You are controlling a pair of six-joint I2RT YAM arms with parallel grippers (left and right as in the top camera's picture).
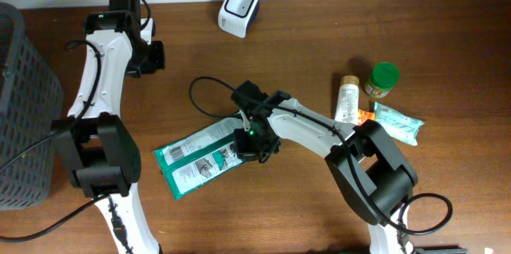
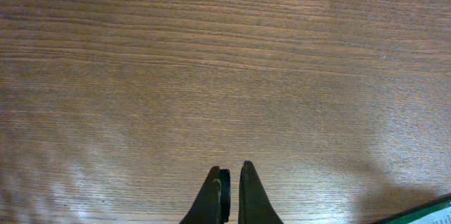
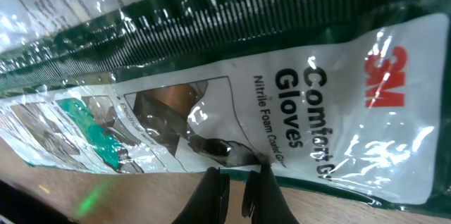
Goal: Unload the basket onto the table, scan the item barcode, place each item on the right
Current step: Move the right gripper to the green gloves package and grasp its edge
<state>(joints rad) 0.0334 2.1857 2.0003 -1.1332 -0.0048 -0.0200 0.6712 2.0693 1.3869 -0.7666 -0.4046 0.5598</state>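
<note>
The right gripper (image 3: 239,176) is pinching shut on only the thin film edge of the pack (image 1: 201,158) lying flat on the table (image 1: 335,38), so the slippery pack is probably risking to slip out during lifting toward the scanner (image 1: 238,8), while the left gripper (image 2: 231,170) is hanging closed and empty.

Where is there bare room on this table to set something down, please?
Bare wood lies between the scanner and the green-lidded jar, and right of the packet. The centre is crowded by the gloves pack and the right gripper.
</note>
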